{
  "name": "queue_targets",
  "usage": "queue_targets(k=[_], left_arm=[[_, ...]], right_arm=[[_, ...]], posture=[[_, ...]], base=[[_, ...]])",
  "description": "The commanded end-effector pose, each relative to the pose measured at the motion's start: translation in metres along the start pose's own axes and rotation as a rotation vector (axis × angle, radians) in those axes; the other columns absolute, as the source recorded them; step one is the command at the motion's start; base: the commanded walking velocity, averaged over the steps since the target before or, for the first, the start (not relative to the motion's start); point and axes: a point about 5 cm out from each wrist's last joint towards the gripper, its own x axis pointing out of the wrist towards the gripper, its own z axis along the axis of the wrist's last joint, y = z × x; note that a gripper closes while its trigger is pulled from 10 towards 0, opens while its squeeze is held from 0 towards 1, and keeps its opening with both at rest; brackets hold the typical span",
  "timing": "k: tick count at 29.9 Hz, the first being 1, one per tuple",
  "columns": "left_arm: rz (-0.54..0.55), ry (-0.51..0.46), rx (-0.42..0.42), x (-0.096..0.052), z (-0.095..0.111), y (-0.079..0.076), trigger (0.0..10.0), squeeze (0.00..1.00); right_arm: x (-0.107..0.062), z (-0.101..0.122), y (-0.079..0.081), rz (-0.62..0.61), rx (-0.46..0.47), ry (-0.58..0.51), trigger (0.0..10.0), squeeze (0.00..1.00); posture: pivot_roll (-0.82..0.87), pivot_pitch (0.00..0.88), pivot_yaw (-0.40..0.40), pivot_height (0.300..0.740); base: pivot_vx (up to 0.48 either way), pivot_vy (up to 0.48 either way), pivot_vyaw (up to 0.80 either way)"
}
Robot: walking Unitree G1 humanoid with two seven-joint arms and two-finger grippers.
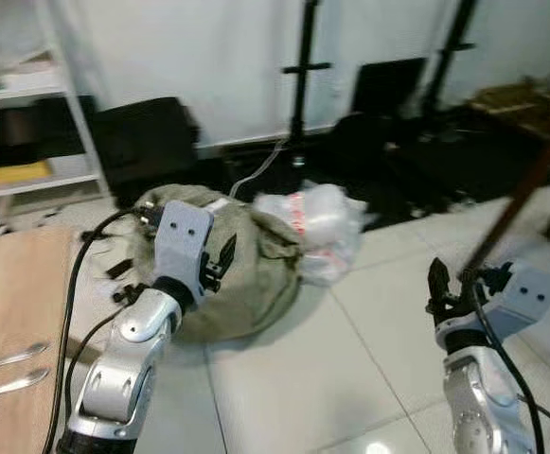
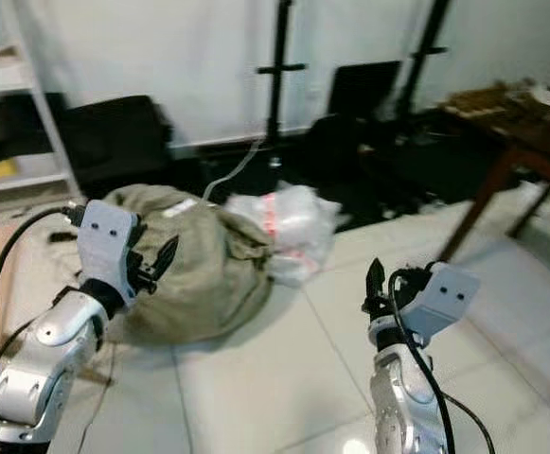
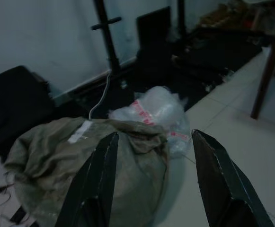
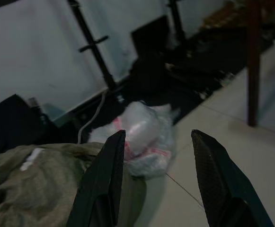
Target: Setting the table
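A table with a tan cloth (image 1: 14, 284) stands at my left, and two silver spoons (image 1: 9, 359) lie side by side on it near its front. My left gripper (image 1: 220, 260) is raised over the floor to the right of that table, in front of an olive sack. It is open, and the left wrist view shows its fingers (image 3: 94, 184) wide apart with nothing between them. My right gripper (image 1: 450, 282) is held up at the right over the white tiles. It is open and empty too, fingers (image 4: 104, 179) spread.
An olive cloth sack (image 1: 256, 274) and a clear plastic bag (image 1: 322, 227) lie on the tiled floor ahead. A white shelf unit (image 1: 57, 104) stands far left. Black stands (image 1: 303, 76) and dark bags line the wall. A wooden table (image 2: 516, 142) stands at the right.
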Motion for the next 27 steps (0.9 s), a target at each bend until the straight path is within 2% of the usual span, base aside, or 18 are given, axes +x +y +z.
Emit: queue_targets(k=[1,27], left_arm=[[0.001,0.001,0.009,-0.0003,-0.0021,0.0007,10.0,0.0],[-0.042,-0.026,-0.002,0.001,0.0006,-0.0057,10.0,0.0]], right_arm=[[-0.0001,-0.0001,0.0004,-0.001,-0.003,0.001,10.0,0.0],[0.0015,-0.0003,0.0014,0.0,0.0,0.0,10.0,0.0]], posture=[[-0.03,0.0,0.11,0.74],[-0.03,0.0,0.109,0.74]], base=[[0.48,0.0,-0.8],[0.48,0.0,-0.8]])
